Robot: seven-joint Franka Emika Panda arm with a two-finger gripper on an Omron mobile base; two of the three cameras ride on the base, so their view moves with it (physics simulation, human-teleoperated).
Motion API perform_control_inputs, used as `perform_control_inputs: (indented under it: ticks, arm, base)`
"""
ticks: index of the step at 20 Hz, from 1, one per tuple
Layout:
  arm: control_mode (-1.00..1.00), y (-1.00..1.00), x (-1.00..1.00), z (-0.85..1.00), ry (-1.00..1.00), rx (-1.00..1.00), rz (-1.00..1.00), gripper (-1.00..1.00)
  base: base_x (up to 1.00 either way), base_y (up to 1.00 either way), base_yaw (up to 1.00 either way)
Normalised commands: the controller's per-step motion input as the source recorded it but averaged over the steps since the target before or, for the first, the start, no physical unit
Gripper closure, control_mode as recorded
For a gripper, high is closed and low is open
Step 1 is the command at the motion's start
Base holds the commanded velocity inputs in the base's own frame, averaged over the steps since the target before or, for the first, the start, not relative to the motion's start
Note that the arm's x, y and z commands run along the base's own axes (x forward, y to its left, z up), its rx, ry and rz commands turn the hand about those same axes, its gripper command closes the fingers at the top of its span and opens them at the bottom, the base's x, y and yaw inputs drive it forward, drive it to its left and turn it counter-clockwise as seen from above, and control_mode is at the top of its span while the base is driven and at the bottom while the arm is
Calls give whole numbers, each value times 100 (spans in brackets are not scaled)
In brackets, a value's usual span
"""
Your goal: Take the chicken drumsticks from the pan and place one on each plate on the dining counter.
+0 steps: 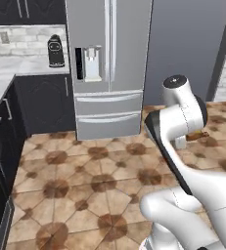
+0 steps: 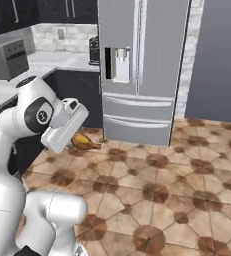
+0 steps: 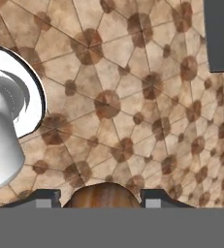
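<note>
My gripper (image 3: pixel 103 199) is shut on one chicken drumstick (image 3: pixel 103 193), a brown lump wedged between the two dark fingertips (image 3: pixel 41 198). In the right base view the same golden-brown drumstick (image 2: pixel 85 143) sticks out below the white hand, held in the air above the tiled floor. From the left base side the drumstick (image 1: pixel 199 135) peeks out behind the arm's wrist. The hand points down at the floor. The pan, the plates and the dining counter are out of view.
A steel fridge (image 1: pixel 109 63) stands straight ahead. Dark cabinets (image 1: pixel 41 102) with a marble worktop run along the left, carrying a black coffee machine (image 1: pixel 56 51) and a grey oven box (image 2: pixel 9 57). Brown tiled floor (image 2: pixel 177 190) spreads in front.
</note>
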Motion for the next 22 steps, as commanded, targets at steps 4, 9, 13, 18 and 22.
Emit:
perform_control_inputs:
  ticks: [4, 9, 13, 18, 22]
  arm:
    - [100, 0, 0, 0, 0, 0, 0, 100]
    - [100, 0, 0, 0, 0, 0, 0, 100]
    - [100, 0, 0, 0, 0, 0, 0, 100]
    - [100, 0, 0, 0, 0, 0, 0, 100]
    - [100, 0, 0, 0, 0, 0, 0, 100]
  base:
    - [-52, -76, -37]
    - [-26, -75, -40]
    - [-2, -69, -48]
    - [15, -63, -49]
    - [36, -47, -47]
